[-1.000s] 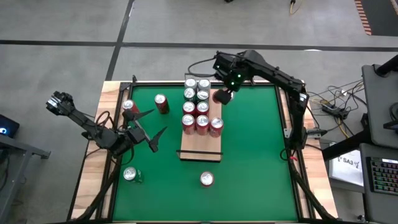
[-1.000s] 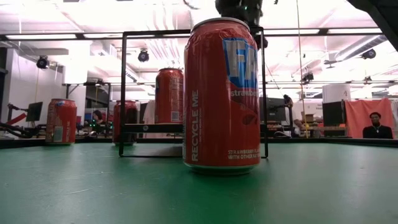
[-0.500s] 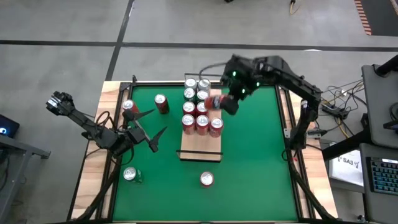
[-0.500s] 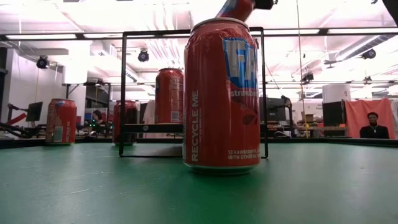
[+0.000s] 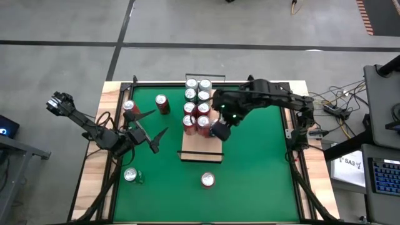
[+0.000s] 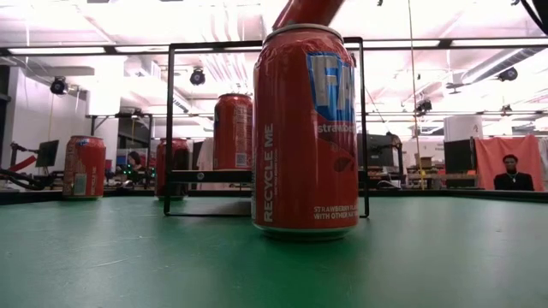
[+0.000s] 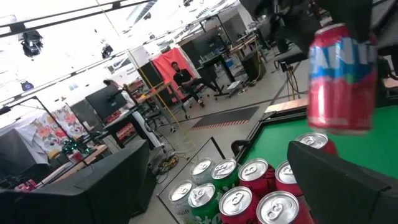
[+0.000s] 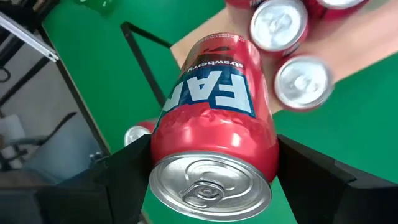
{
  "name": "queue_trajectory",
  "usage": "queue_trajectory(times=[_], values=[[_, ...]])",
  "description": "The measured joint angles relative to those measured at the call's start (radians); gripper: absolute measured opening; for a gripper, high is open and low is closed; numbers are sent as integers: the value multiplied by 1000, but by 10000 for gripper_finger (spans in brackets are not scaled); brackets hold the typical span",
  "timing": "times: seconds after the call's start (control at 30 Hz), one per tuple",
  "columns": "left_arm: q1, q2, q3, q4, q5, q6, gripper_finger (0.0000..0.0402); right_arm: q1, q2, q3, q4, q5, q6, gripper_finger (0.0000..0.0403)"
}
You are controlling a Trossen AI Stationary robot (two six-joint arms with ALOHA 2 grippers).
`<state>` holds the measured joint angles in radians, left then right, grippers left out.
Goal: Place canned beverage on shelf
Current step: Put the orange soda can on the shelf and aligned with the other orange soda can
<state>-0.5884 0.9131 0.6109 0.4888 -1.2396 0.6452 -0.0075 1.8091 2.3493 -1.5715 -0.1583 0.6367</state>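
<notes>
The shelf (image 5: 202,150) is a pale wooden board with black end rails, lying on the green mat and carrying several upright cans (image 5: 197,106) on its far half. My right gripper (image 5: 219,130) is shut on a red canned beverage (image 8: 214,130) above the shelf's right edge, just near of those cans. The held can also shows in the left wrist view (image 7: 342,81) and at the top of the low view (image 6: 304,10). My left gripper (image 5: 150,127) is open and empty over the mat's left part. My right gripper pinches the can's side wall near its top end (image 8: 168,155) between its two fingers (image 8: 124,177), one on each side. The fingers slant down from above, with the can's lid toward the wrist. The can is tilted and lifted clear of the shelf.
Loose cans stand on the mat: two red ones at the far left (image 5: 162,104) (image 5: 130,107), a green one at the near left (image 5: 131,175), a red one near of the shelf (image 5: 207,180), large in the low view (image 6: 306,128). The shelf's near half is bare.
My right gripper has carried the red can from the mat's far edge toward the near edge along the shelf's right side, past the standing cans. The can has stayed lifted clear and has tipped.
</notes>
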Motion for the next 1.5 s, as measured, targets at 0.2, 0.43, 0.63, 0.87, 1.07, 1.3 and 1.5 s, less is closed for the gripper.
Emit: queue_trajectory(times=[0.2,0.43,0.63,0.87,1.07,1.3,1.5], values=[[0,0,0,-31,1,0,366,1,51,-9,2,-74,143,288],[0,0,0,-47,1,0,366,1,112,-23,2,-163,262,288],[0,0,0,-57,2,0,366,-2,142,-31,2,-184,289,288],[0,0,0,-73,2,-8,366,-17,153,-81,2,-191,290,288],[0,0,0,-80,2,-8,366,-21,153,-149,2,-190,215,288],[0,0,0,-82,2,-8,366,-24,153,-197,2,-158,117,288],[0,0,0,-88,2,-8,366,-30,153,-232,2,-134,179,288]])
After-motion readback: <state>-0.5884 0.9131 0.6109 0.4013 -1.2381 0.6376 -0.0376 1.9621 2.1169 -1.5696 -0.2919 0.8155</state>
